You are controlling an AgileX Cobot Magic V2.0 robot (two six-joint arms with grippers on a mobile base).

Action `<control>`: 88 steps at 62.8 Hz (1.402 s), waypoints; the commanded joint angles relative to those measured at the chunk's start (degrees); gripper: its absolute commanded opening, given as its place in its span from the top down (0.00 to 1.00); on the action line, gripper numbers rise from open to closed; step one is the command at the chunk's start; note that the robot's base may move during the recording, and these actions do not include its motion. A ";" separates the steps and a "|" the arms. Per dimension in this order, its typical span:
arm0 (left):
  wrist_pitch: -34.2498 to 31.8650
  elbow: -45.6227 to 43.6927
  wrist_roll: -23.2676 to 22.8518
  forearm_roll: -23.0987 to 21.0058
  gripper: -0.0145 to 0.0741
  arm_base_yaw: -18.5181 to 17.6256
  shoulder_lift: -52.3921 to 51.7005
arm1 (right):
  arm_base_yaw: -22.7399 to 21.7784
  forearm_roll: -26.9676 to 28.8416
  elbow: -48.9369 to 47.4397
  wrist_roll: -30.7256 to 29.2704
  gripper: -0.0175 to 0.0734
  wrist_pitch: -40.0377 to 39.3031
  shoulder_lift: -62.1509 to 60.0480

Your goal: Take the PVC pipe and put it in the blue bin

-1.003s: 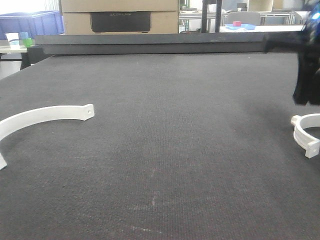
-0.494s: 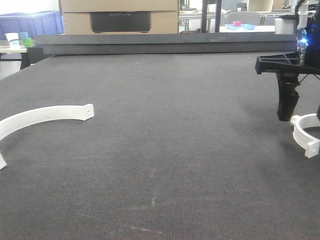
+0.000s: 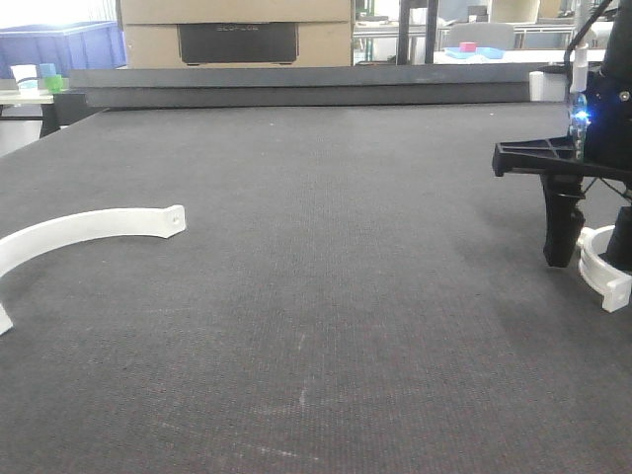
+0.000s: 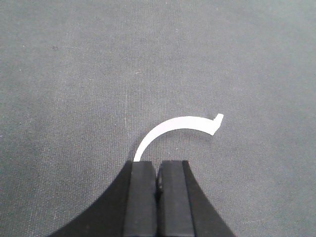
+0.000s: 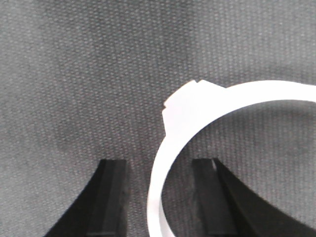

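Note:
The PVC pipe (image 3: 604, 269), a small thick white C-shaped ring, lies on the dark mat at the far right edge. My right gripper (image 3: 590, 259) is open and down at the mat, with one finger on each side of the ring's band. In the right wrist view the band (image 5: 197, 108) runs between the two spread fingers of the gripper (image 5: 160, 165), touching neither. My left gripper (image 4: 158, 165) is shut and empty above the mat. A blue bin (image 3: 59, 44) stands far back at the left.
A larger, thin white half-circle strip (image 3: 89, 225) lies on the mat at the left; it also shows just ahead of the left gripper (image 4: 173, 126). A cardboard box (image 3: 237, 35) and a dark ledge (image 3: 296, 84) border the far edge of the mat.
My right gripper has come in from the right edge, moved left and down, and now straddles the ring. The ring and the strip have not moved.

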 commanded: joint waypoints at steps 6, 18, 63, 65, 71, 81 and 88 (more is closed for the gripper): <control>-0.69 -0.11 -0.05 -0.52 0.96 0.17 -0.03 | 0.06 -0.13 -0.60 -0.05 0.60 -2.18 0.15; -0.69 -0.11 -0.05 -0.52 0.96 0.17 -0.03 | 0.06 -0.23 -0.60 -0.05 0.60 -2.08 0.51; -0.56 -0.11 -0.05 -0.82 0.96 0.17 -0.03 | 0.06 -1.79 -0.60 -0.05 0.93 0.46 1.36; -0.03 -0.11 -0.05 -1.60 0.96 0.17 -0.03 | 0.06 -1.79 -0.60 -0.05 0.95 0.62 1.23; 4.85 -0.91 -0.05 -3.46 0.96 0.17 0.28 | 0.19 -1.79 -0.60 -0.17 0.99 1.54 -0.41; 12.73 -5.43 -0.05 -3.49 0.96 0.17 3.11 | 0.19 -1.79 -0.60 -4.43 0.99 1.64 -5.88; 16.17 -9.57 -0.05 -3.49 0.96 0.17 6.26 | 0.19 -1.79 -0.60 -9.51 0.99 2.21 -10.59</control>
